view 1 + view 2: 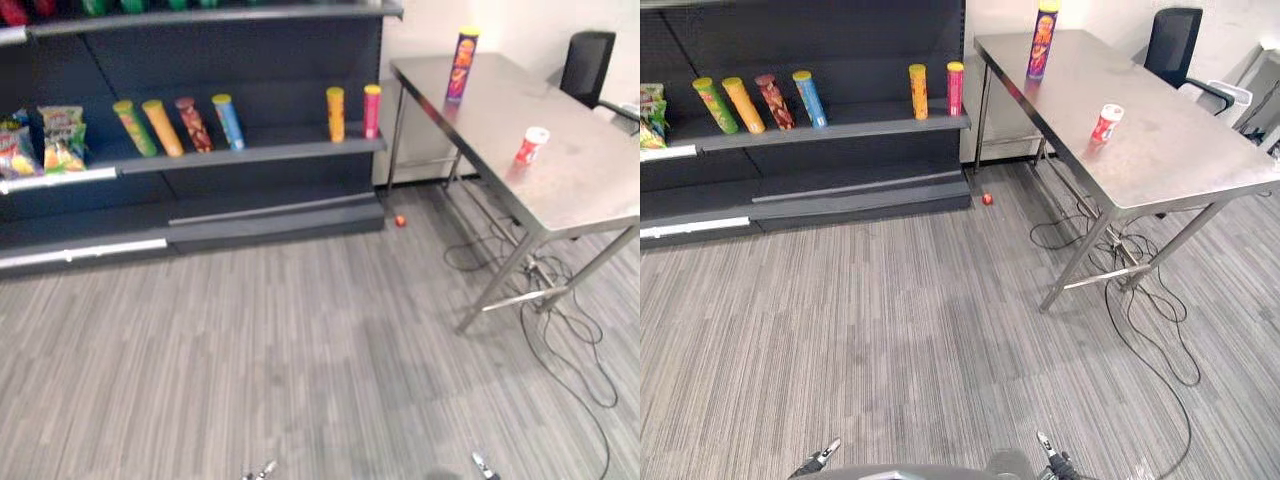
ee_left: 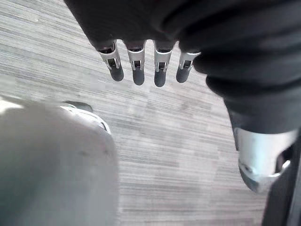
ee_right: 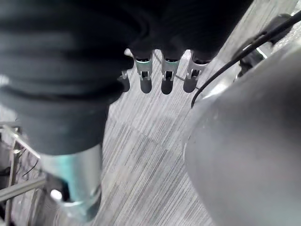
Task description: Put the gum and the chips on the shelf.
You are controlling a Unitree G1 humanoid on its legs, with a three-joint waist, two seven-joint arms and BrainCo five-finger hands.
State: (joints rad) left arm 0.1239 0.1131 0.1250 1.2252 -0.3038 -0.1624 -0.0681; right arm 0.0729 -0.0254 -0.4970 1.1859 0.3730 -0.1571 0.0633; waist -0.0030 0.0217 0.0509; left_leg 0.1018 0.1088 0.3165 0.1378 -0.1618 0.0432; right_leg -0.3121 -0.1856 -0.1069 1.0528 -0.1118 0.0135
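Left robot hand [image 2: 138,70] and right robot hand [image 3: 168,79] hang released, empty; chips can [image 1: 462,65] at far corner of the tabletop [image 1: 585,175], gum tub [image 1: 531,146] toward its middle, label too small to make out.

Chips and gum: both on the steel table [image 1: 580,190], neither on the shelf [image 1: 260,152].
The chips can [image 1: 462,66], tall and purple with a yellow lid, stands upright at the table's far end. The gum tub [image 1: 531,146], small and red with a white cap, stands near the table's middle, well apart from the can. The dark shelf is to the left.
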